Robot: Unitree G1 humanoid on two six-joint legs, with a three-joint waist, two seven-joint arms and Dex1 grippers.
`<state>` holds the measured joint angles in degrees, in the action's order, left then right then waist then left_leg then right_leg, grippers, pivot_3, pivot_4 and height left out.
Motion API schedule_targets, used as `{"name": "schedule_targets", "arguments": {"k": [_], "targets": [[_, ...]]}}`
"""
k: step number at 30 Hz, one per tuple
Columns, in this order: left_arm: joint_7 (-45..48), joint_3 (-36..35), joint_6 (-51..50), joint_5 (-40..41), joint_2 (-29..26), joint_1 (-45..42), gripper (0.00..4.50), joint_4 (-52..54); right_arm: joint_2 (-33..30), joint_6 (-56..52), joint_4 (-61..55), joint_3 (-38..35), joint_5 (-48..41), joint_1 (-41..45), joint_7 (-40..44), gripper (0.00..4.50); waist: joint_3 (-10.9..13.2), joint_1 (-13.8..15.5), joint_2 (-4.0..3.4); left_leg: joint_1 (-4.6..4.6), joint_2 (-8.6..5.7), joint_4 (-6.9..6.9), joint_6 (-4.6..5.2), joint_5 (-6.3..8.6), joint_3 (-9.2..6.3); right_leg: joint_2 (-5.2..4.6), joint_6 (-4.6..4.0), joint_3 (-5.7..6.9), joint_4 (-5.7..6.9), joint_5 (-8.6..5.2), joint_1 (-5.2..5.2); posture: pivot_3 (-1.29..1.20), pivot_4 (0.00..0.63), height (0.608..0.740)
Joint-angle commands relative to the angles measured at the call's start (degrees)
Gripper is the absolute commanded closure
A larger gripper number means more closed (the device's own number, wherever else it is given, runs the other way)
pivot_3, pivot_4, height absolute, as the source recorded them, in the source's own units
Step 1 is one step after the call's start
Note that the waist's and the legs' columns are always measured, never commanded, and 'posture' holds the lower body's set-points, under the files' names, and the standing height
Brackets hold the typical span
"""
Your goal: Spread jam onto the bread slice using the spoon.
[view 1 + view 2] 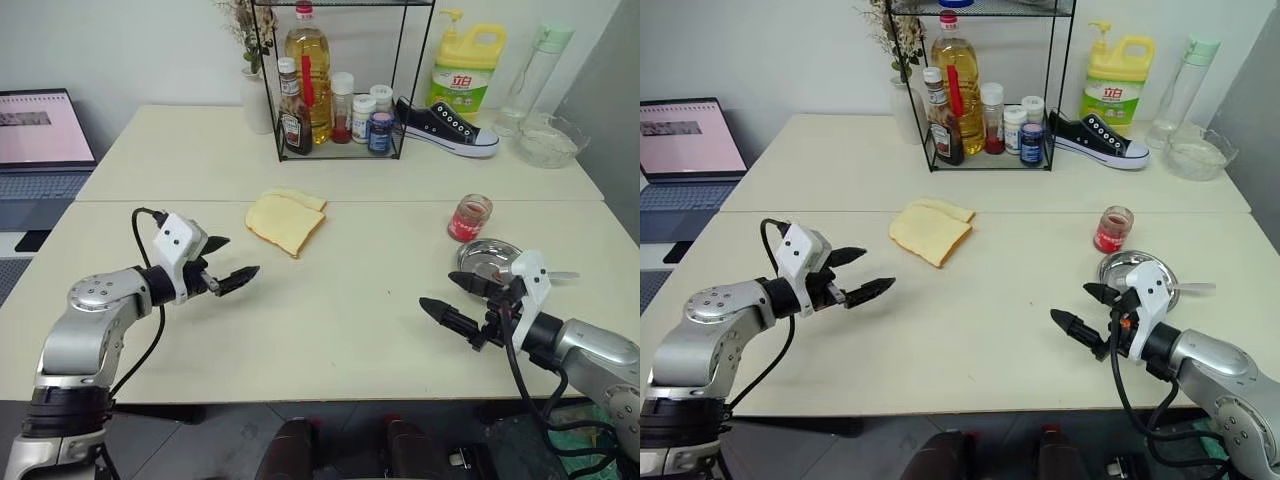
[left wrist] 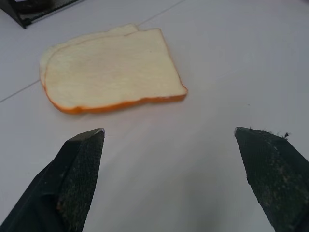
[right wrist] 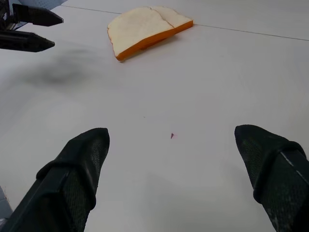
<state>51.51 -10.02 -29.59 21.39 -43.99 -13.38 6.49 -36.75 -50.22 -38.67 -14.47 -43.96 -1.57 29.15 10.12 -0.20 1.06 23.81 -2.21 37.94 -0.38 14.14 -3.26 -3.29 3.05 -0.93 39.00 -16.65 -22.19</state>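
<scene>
Cream table [image 1: 360,330]: bare stretch between both released grippers [image 1: 222,270] [image 1: 447,296] and bread slice [image 1: 283,224]; rack [image 1: 340,90] behind.

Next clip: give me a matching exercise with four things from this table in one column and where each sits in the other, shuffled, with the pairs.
Things:
1. jam jar
2. bread slice
3. sneaker
4. steel dish

Places:
A. mid-table, on top of a second slice
B. beside the wire rack
C. just behind the right end effector
D. just behind the dish

Pairs: 1-D, 2-A, 3-B, 4-C
</scene>
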Motion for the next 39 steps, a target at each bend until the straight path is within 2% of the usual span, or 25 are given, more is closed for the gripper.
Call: {"name": "schedule_targets", "arguments": {"k": [1,6,16,24,31,39], "targets": [[1.0,-1.0,-1.2,1.5,-1.5,0.6,0.0,2.9,-0.4,2.6,0.1,-0.8,1.2,-0.2,0.2,0.04,0.0,0.1,0.0,0.0,0.0,0.0,0.0,0.0,0.0,0.0,0.0,0.0,0.0,0.0,0.0,0.0,0.15,0.74],[0.3,-1.0,-1.0,1.5,-1.4,-0.1,0.0,2.7,0.2,2.7,0.3,-0.8,0.8,0.7,-0.7,0.04,0.0,0.1,0.0,0.0,0.0,0.01,0.0,0.0,-0.01,0.0,0.0,0.0,0.0,0.0,0.0,0.0,0.15,0.74],[-3.3,-0.8,2.7,-0.6,1.0,-4.8,0.0,-4.3,0.1,2.8,-0.6,0.6,1.0,3.2,-1.0,0.04,0.0,0.0,0.0,0.0,0.0,0.0,0.0,0.0,0.01,0.01,0.0,0.03,0.01,0.0,-0.01,0.0,0.15,0.74],[-11.3,-0.6,8.2,-4.5,6.3,-16.4,0.0,-22.0,0.8,3.9,-1.2,7.5,4.4,7.5,-1.6,0.04,0.0,0.1,0.04,0.01,-0.05,0.05,0.0,0.0,0.01,0.03,0.01,0.09,0.03,0.0,-0.02,0.0,0.15,0.74],[-15.8,-1.0,10.5,-4.6,13.8,-23.3,0.0,-34.2,2.2,4.5,-0.2,11.8,6.0,11.1,-1.7,0.04,0.0,0.0,0.11,0.02,-0.07,0.06,0.0,-0.01,0.01,0.02,0.01,0.1,0.03,0.0,-0.02,0.0,0.15,0.74],[-19.0,-1.0,16.8,-6.6,18.8,-31.6,0.0,-53.4,2.7,3.1,-0.4,13.1,5.2,14.5,-2.0,0.04,0.0,0.0,0.15,0.03,-0.09,0.09,-0.01,-0.01,0.01,0.05,0.01,0.11,0.05,0.01,-0.05,0.0,0.15,0.74]]}}
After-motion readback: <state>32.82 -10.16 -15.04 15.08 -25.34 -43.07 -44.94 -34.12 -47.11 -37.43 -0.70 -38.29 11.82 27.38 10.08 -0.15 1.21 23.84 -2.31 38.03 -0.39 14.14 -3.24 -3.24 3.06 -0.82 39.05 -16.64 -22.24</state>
